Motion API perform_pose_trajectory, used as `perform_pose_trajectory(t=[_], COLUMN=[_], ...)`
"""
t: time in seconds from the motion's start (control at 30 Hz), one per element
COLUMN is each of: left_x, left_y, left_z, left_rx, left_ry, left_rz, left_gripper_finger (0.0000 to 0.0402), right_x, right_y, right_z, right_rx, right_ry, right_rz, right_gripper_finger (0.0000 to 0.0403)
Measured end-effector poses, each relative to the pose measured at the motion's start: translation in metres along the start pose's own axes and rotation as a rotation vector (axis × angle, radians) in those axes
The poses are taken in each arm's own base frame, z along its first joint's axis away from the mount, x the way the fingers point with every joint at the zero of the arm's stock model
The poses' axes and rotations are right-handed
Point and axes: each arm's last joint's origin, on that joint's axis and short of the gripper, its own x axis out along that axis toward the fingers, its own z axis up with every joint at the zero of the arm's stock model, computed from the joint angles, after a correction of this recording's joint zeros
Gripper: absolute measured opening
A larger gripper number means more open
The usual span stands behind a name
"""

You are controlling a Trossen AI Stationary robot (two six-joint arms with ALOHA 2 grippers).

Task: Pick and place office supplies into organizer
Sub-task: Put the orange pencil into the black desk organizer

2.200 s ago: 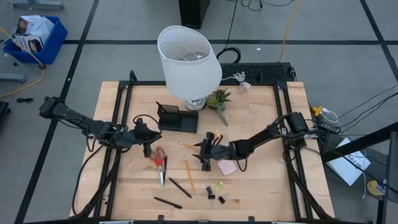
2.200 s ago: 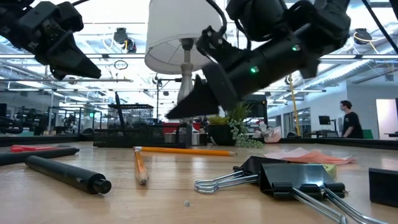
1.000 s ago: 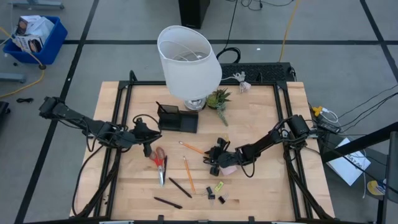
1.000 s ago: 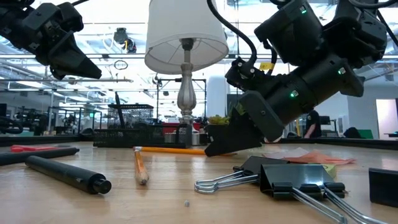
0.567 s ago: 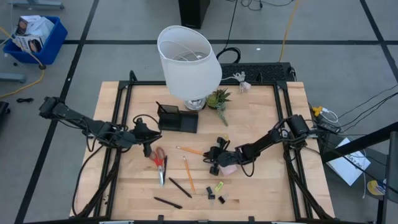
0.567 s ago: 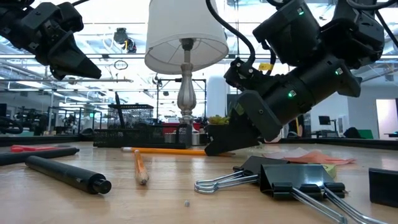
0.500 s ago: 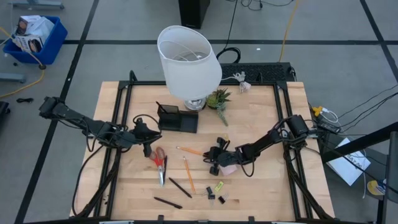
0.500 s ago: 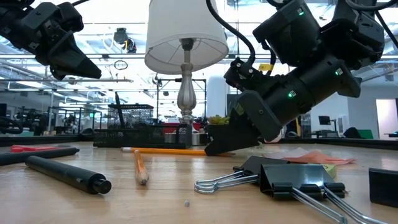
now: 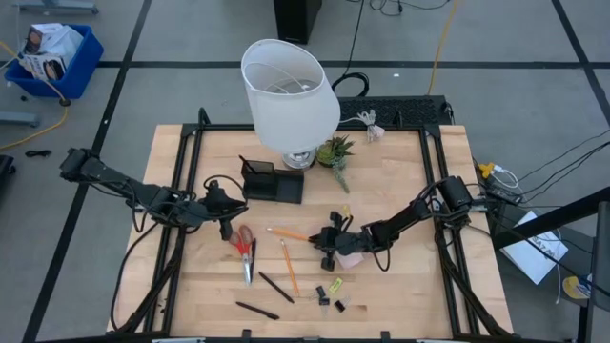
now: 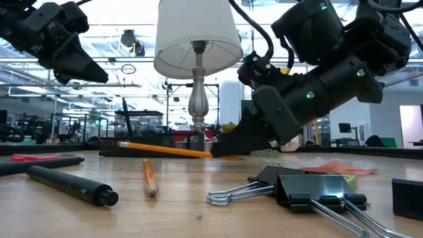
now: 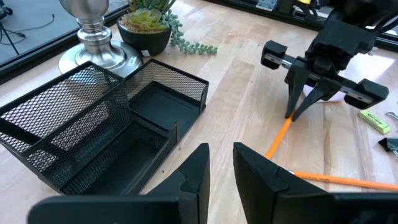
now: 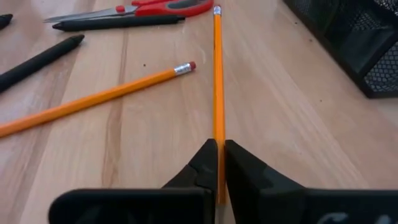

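Note:
My right gripper [image 9: 327, 240] is shut on an orange pencil [image 9: 289, 233] at the table's middle. A second pencil [image 9: 286, 263], red-handled scissors [image 9: 245, 250] and three black pens [image 9: 276, 286] lie flat on the wood to its near left. The pink sticky pad [image 9: 352, 257], a yellow-green piece [image 9: 335, 285] and black clips [image 9: 324, 301] lie near the right arm. The black mesh organizer [image 9: 272, 181] stands by the lamp base. My left gripper [image 9: 229, 224] hovers beside the scissors, narrowly open and holding nothing. My right gripper pinches one end of the pencil [image 12: 217, 146] between its two fingertips [image 12: 202, 163]. The fingers come from the table's right, slanting down, in line with the pencil. The pencil sticks out toward the left, tilted, its free end [image 10: 120, 144] raised off the wood.
A white-shaded lamp [image 9: 291, 90] and a small potted plant [image 9: 335, 151] stand at the far middle, beside the organizer. A black frame [image 9: 181, 191] runs along the table's edges. Bare wood lies at the far right of the table.
My right gripper has moved down and a little across the table, turning slightly. The pencil first slid a little toward the table's left; then its free end rose off the wood, while the end at the fingers stayed low.

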Motion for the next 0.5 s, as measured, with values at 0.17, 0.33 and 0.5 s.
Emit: perform_pose_trajectory(t=[0.17,0.33,0.5], left_x=[0.0000,0.0000,0.0001], left_y=[0.0001,0.0000,0.0000], left_z=[0.0000,0.0001,0.0000], left_rx=[-0.001,-0.001,-0.001], left_ry=[0.000,-0.001,0.000], left_rz=[0.001,0.000,0.001], left_gripper_finger=[0.0076,0.0076,0.0076], right_x=[-0.0002,-0.0002,-0.0002], right_y=[0.0007,0.0007,0.0006], right_z=[0.0034,0.0036,0.0032], right_rx=[-0.002,-0.003,-0.005], right_ry=[-0.030,-0.030,-0.027], right_rz=[0.005,0.005,0.004], right_gripper_finger=[0.0007,0.0001,0.0001])
